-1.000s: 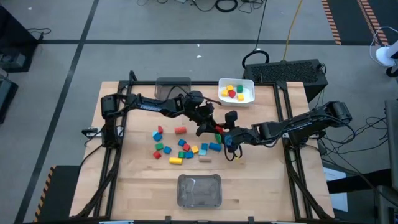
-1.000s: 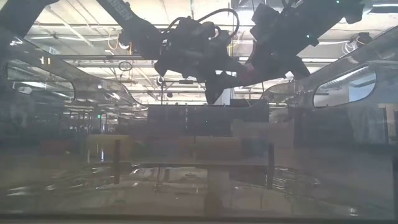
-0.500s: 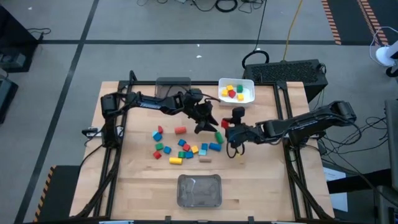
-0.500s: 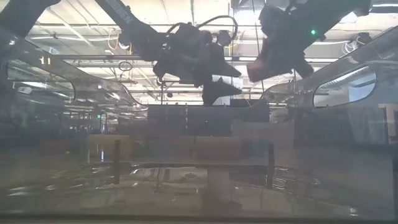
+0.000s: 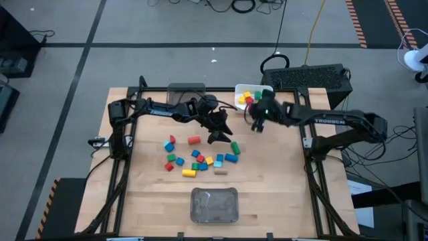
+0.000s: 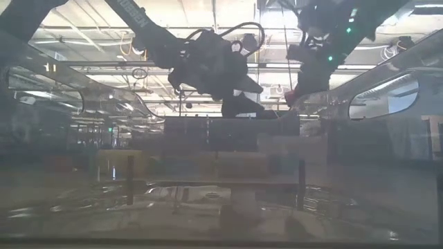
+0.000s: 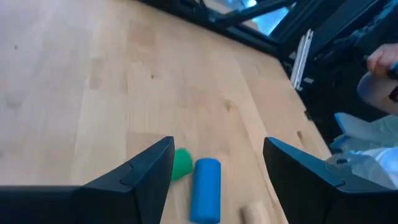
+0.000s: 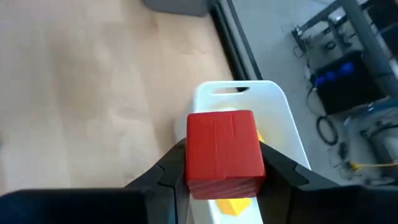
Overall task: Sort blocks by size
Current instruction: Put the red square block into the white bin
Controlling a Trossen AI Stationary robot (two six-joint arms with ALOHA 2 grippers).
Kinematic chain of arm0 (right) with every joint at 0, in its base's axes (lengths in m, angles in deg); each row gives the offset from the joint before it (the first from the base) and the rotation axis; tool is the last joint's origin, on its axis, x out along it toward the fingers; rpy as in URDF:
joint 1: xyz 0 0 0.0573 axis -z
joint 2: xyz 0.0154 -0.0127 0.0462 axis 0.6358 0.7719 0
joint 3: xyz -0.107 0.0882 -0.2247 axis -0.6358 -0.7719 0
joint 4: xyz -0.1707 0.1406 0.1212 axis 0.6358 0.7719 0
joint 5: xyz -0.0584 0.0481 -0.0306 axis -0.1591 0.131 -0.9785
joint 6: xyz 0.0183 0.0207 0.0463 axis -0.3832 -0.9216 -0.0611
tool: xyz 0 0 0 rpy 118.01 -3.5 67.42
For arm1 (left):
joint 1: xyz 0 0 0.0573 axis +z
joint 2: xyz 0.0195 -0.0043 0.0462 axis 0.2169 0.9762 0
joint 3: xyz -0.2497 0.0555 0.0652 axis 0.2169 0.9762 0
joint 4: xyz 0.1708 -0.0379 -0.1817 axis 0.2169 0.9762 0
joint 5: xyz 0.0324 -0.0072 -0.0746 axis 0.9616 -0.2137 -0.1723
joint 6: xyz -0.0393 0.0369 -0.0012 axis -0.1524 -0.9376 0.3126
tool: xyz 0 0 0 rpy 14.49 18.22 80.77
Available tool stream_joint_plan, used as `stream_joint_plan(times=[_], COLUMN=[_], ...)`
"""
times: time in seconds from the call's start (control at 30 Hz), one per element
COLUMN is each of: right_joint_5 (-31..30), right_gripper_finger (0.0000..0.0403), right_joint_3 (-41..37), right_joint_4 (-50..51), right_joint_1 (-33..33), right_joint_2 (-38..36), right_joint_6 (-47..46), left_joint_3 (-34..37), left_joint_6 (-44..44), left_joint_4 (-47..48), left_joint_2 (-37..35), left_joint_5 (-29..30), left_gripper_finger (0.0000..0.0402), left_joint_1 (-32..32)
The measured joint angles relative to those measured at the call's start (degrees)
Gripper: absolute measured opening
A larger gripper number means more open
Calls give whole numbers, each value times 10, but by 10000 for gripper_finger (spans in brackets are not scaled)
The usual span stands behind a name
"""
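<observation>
Several small red, blue, green, yellow and tan blocks (image 5: pixel 200 158) lie loose on the wooden table's middle. My right gripper (image 5: pixel 257 123) is shut on a red cube (image 8: pixel 224 152) and hangs above the table just near of the white bin (image 5: pixel 262 105), which holds yellow and red blocks (image 5: pixel 249 98). My left gripper (image 5: pixel 218 134) is open and empty above the table, just far of a green block (image 7: pixel 181 163) and a blue cylinder (image 7: pixel 206 180) at the right end of the pile. My right gripper pinches the red cube by two opposite sides (image 8: pixel 194 163) between its two fingers (image 8: pixel 280 171). The cube is lifted clear of the table and sits square between the fingers, with the white bin (image 8: pixel 249 102) beyond it.
A grey bin (image 5: pixel 186 93) stands at the far edge left of the white bin, and another grey bin (image 5: pixel 215 204) stands at the near edge. A tan block (image 7: pixel 254 213) lies beside the blue cylinder. Bare wood lies at the table's left and right.
My right gripper has gone from the right end of the pile toward the table's far edge, up to the white bin, carrying the red cube clear of the table.
</observation>
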Motion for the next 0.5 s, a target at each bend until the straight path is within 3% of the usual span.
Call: stream_joint_plan(times=[0.27, 0.5], right_joint_5=[88, 129], right_gripper_finger=[120, 121], right_joint_3=[0, 0], right_joint_4=[-30, -36], right_joint_1=[150, 214], right_joint_2=[28, 109], right_joint_6=[-68, -117], left_joint_3=[35, 104], left_joint_6=[-32, -77], left_joint_4=[35, 45], left_joint_2=[-51, -166], left_joint_5=[27, 131], left_gripper_finger=[247, 247], left_joint_1=[1, 2])
